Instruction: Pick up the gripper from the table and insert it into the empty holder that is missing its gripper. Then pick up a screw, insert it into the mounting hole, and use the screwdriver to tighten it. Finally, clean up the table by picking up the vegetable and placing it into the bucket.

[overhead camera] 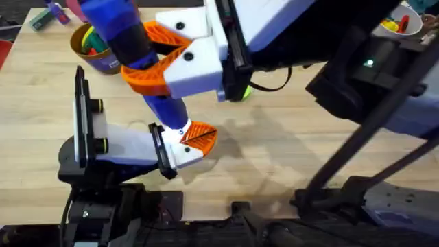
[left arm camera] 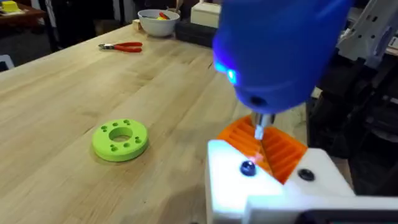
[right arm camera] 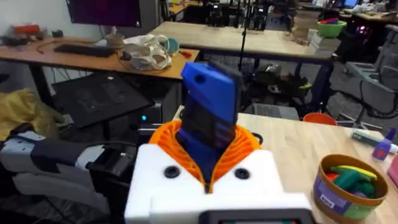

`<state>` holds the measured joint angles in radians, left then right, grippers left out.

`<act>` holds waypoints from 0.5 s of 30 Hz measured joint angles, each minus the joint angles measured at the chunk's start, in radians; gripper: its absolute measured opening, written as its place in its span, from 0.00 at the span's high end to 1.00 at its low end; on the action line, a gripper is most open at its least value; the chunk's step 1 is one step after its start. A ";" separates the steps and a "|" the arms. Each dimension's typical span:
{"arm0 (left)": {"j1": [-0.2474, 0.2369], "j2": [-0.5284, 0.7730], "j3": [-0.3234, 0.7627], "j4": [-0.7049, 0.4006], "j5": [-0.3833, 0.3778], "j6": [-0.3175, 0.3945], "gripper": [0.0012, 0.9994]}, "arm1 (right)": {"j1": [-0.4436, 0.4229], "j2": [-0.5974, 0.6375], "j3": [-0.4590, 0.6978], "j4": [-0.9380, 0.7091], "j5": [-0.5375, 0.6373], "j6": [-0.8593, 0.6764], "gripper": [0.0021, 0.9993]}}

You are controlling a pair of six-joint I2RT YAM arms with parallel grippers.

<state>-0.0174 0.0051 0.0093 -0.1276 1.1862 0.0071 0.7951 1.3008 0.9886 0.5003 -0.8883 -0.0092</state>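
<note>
Screwdriver (overhead camera: 127,38) clenched in right jaws, tip down above holder (left arm camera: 261,180) screw to tighten; left jaws' state: cannot tell.

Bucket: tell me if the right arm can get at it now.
Probably yes: the bucket stands just beside the right gripper, nothing between them. But that gripper is shut on the screwdriver, so it has no free grip.

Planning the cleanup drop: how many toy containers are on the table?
2. The bucket at the far left; the white bowl at the far right, past the red pliers. More may be hidden.
</note>
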 joint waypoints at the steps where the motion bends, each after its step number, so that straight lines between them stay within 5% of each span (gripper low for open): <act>1: 0.000 0.000 0.000 0.000 0.000 0.000 0.98 | 0.002 0.001 -0.001 0.000 0.000 -0.003 0.98; 10: 0.000 0.000 0.000 0.000 0.000 0.000 0.98 | 0.029 0.001 -0.010 0.010 -0.004 -0.037 0.98; 15: 0.000 0.000 0.000 0.000 0.000 0.000 0.98 | 0.029 0.001 -0.064 0.166 0.007 -0.014 0.98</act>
<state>-0.0174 0.0051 0.0093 -0.1276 1.1862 0.0073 0.8246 1.3022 0.9244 0.6666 -0.8811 -0.0232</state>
